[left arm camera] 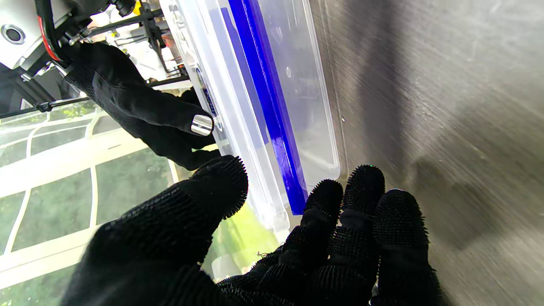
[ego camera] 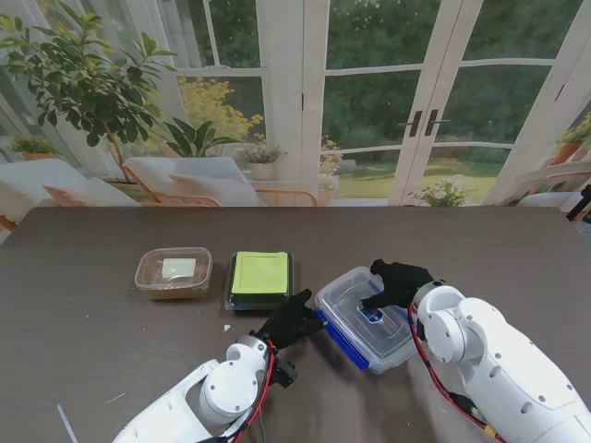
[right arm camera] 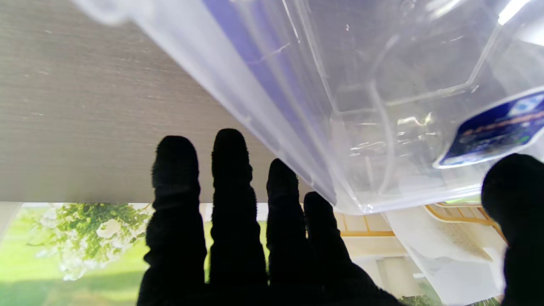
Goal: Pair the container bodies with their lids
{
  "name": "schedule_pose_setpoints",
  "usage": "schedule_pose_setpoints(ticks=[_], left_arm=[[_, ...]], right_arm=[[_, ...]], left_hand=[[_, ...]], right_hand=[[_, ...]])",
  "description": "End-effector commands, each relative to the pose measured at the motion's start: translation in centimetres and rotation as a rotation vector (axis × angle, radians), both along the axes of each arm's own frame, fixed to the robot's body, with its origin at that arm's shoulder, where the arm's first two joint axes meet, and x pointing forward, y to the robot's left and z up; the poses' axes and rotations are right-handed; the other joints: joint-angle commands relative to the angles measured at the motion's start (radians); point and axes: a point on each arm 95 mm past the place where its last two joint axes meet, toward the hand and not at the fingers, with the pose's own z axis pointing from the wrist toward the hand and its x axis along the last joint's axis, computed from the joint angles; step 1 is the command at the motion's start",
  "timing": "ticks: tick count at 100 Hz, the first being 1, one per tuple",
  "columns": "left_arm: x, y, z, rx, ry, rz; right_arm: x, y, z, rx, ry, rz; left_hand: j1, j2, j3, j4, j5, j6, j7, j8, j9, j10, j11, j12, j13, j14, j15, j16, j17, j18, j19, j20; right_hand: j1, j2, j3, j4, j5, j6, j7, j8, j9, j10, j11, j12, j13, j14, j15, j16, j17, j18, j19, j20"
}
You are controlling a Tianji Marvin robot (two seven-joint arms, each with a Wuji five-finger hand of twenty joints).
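Observation:
A clear box with a blue-edged lid [ego camera: 365, 318] [left arm camera: 263, 85] [right arm camera: 382, 106] sits askew on the table in front of me. My right hand [ego camera: 399, 281] [right arm camera: 255, 238] [left arm camera: 140, 110] grips its far edge, thumb pressed on the lid by the blue label and fingers down the far side. My left hand [ego camera: 291, 318] [left arm camera: 297, 238] straddles the box's left corner, thumb over the lid and fingers by the blue edge, fingers apart. I cannot tell whether the lid is seated.
Left of the box stands a black container with a green lid [ego camera: 260, 280], close to my left hand. Farther left is a clear brownish lidded container [ego camera: 173, 272]. The dark wooden table [ego camera: 480, 249] stretches to the window side.

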Motion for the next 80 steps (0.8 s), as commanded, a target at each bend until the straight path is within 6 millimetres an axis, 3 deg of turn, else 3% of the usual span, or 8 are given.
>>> schedule_pose_setpoints(ticks=[1, 25, 39, 59, 80], left_arm=[[-0.2, -0.6, 0.2, -0.013, 0.008, -0.018], [-0.2, -0.6, 0.1, -0.02, 0.009, -0.018], [-0.1, -0.7, 0.2, -0.028, 0.002, -0.02], [-0.2, -0.7, 0.4, -0.034, -0.018, -0.024], [-0.1, -0.6, 0.6, -0.005, -0.056, -0.055]], right_arm=[[-0.1, 0.3, -0.2, 0.006, 0.002, 0.003], [-0.2, 0.3, 0.4, 0.004, -0.061, 0.001], [-0.4, 0.5, 0.6, 0.007, -0.098, 0.047], [-0.7, 0.8, 0.1, 0.009, -0.081, 0.096], [-0.7, 1.0, -0.4, 0.011, -0.06, 0.119]], left_hand=[[-0.013, 0.022, -0.017, -0.006, -0.036, 0.009, -0.003, -0.01, -0.02, 0.0, -0.006, -0.006, -0.015, 0.024, 0.001, 0.01, -0.026, -0.012, -0.016, 0.012], [-0.012, 0.028, -0.024, -0.006, -0.034, -0.007, -0.001, -0.015, -0.024, -0.005, -0.006, -0.002, -0.018, 0.026, 0.004, 0.012, -0.031, -0.015, -0.015, 0.018], [-0.009, 0.03, -0.025, -0.005, -0.039, -0.017, -0.002, -0.017, -0.033, -0.008, -0.001, 0.005, -0.022, 0.022, 0.009, 0.016, -0.033, -0.02, -0.011, 0.024], [0.006, 0.014, -0.012, -0.002, -0.051, -0.022, -0.004, -0.02, -0.057, -0.008, 0.026, 0.035, -0.024, 0.01, 0.05, 0.038, -0.034, -0.036, 0.022, 0.046], [0.027, -0.025, 0.031, 0.001, -0.05, -0.037, -0.003, -0.02, -0.075, -0.016, 0.05, 0.055, -0.024, -0.034, 0.084, 0.051, -0.024, -0.078, 0.032, 0.049]], right_hand=[[-0.038, -0.03, 0.029, 0.024, -0.053, 0.011, 0.004, -0.021, -0.036, 0.007, 0.0, -0.011, -0.016, 0.015, 0.012, 0.009, -0.271, 0.009, -0.005, 0.02], [-0.042, -0.026, 0.031, 0.024, -0.048, -0.041, 0.001, -0.031, -0.075, 0.005, -0.001, -0.012, -0.054, 0.012, 0.0, 0.004, -0.284, 0.01, -0.008, 0.019], [-0.022, -0.056, 0.036, 0.022, 0.055, -0.129, 0.001, -0.03, -0.072, 0.0, 0.008, -0.008, -0.073, -0.026, 0.007, 0.007, -0.294, 0.001, -0.011, 0.02], [0.012, -0.085, 0.035, 0.022, 0.152, -0.162, 0.006, -0.011, -0.049, -0.005, 0.039, 0.016, -0.065, -0.043, 0.066, 0.034, -0.293, -0.004, -0.006, 0.026], [0.047, -0.12, 0.031, 0.022, 0.211, -0.178, 0.018, 0.005, -0.03, -0.012, 0.049, 0.029, -0.057, -0.045, 0.084, 0.043, -0.292, -0.006, -0.002, 0.03]])
